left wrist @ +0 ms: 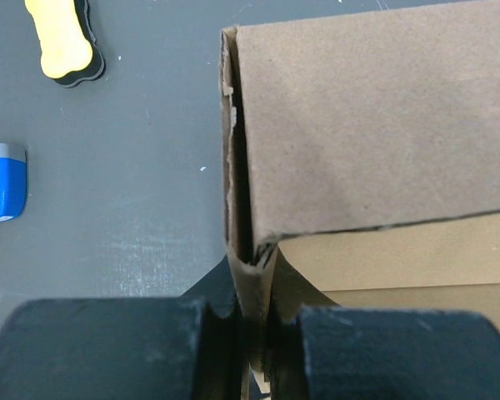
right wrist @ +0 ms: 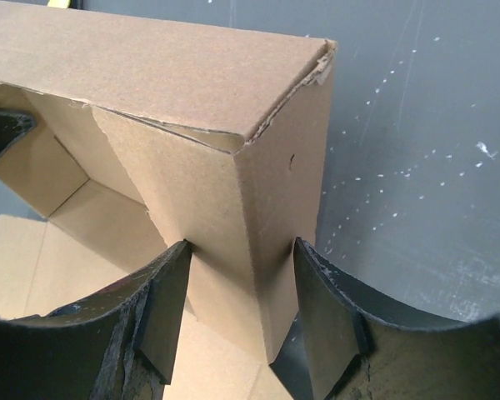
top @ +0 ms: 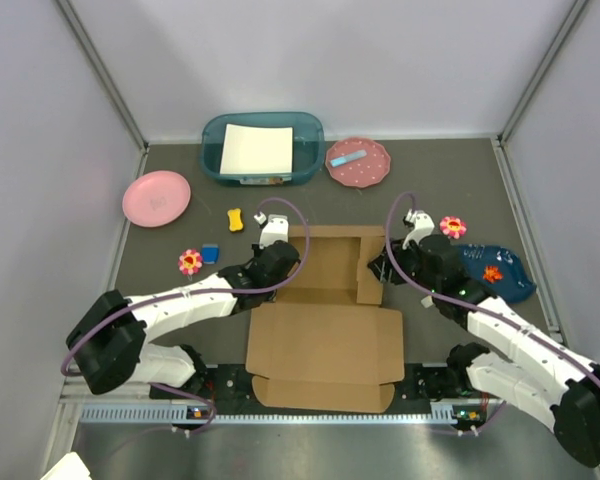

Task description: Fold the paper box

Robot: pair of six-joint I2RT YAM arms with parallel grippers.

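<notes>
1. The brown corrugated cardboard mailer box (top: 325, 345) sits mid-way across the dark grey table (top: 460, 190), between the two arms. Its tray half stands up on the far side, and its big lid panel lies flat toward the arm bases.
2. The biggest worry, to my eye, is that the left side wall seems to stand only because it is pinched. If that grip slips, that wall could spring back down.
3. The cardboard looks ragged along the left wall's edge and frayed at a corner on the right side. An outward pull from either arm could tear it there.
4. The box rests loose on the table, so an uneven push might slide or skew it rather than fold it.
5. The left gripper (top: 285, 262) reaches in low from the left, with its fingers (left wrist: 108, 346) pressed almost together on the end of the left wall.
6. The right gripper (top: 382, 268) comes in from the right — its fingers (right wrist: 137, 333) partway apart, straddling the doubled right wall beside its corner.
</notes>
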